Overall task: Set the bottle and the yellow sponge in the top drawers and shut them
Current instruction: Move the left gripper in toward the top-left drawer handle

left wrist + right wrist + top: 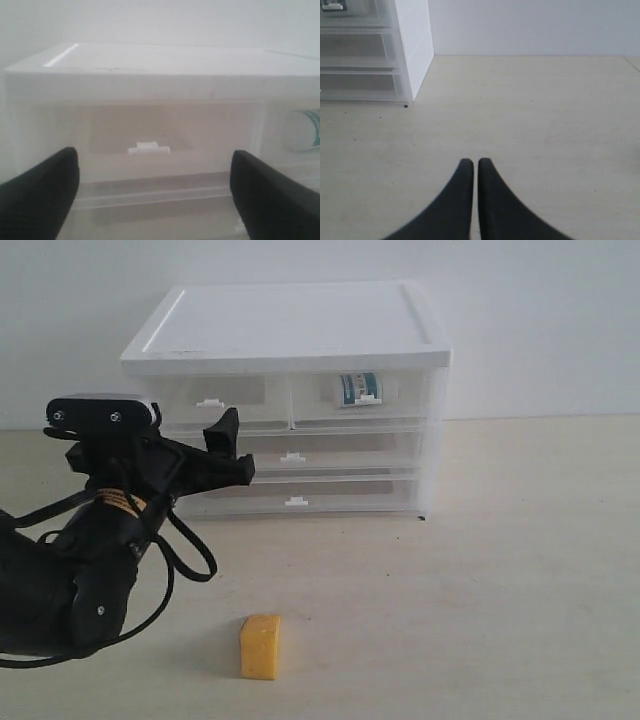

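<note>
My left pincer [232,452] stands wide apart with nothing between its fingers [40,195]. It hangs above the bench [500,590] in front of the left half of the cabinet [290,325]. In the left wrist view it points straight at the top left drawer [210,400]. That drawer's white clip handle [148,148] sits between the two fingers and somewhat beyond them. I cannot tell from the exterior view whether a fingertip touches the drawer front.

My right pincer [475,162] has its fingers together with only a hairline gap, and it grips nothing. It is well above bare bench [545,125], off to the side of the cabinet's right wall [412,45]. It does not show in the exterior view.

The bottle [358,389] lies inside the top right drawer [400,390], and its teal-and-white label shows through the clear front. The left wrist view catches its white end at the edge [302,131]. Both top drawers look pushed in, flush with the frame. The two full-width drawers [295,480] below them look shut too.

The yellow sponge [261,646] stands on the bench out in front of the cabinet, well apart from it. It is below and a little to the right of the left pincer in the exterior view, and nothing touches it.
</note>
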Robot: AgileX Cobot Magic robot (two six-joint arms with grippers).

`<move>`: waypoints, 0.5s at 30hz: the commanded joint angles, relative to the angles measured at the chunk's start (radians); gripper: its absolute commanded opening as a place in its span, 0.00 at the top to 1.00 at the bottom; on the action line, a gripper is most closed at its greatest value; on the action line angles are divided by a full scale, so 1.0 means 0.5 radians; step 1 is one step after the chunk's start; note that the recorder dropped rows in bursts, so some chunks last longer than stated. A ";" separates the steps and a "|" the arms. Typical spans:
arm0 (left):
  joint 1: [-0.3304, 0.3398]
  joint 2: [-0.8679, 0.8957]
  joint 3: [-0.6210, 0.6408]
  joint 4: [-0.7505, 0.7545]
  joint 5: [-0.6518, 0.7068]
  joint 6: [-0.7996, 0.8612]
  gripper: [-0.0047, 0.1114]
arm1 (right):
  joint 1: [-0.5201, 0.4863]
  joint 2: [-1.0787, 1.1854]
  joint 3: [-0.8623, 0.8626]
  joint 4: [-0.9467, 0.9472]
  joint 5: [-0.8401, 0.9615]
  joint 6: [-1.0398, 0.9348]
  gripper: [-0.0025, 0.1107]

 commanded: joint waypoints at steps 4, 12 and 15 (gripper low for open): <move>-0.008 0.093 -0.122 -0.069 -0.037 -0.016 0.31 | -0.010 -0.013 0.009 0.004 -0.010 -0.008 0.97; -0.008 0.168 -0.203 -0.125 -0.037 0.022 0.31 | -0.010 -0.013 0.009 0.004 -0.010 -0.008 0.97; -0.008 0.168 -0.203 -0.133 -0.037 0.047 0.31 | -0.010 -0.013 0.009 0.004 -0.010 -0.008 0.97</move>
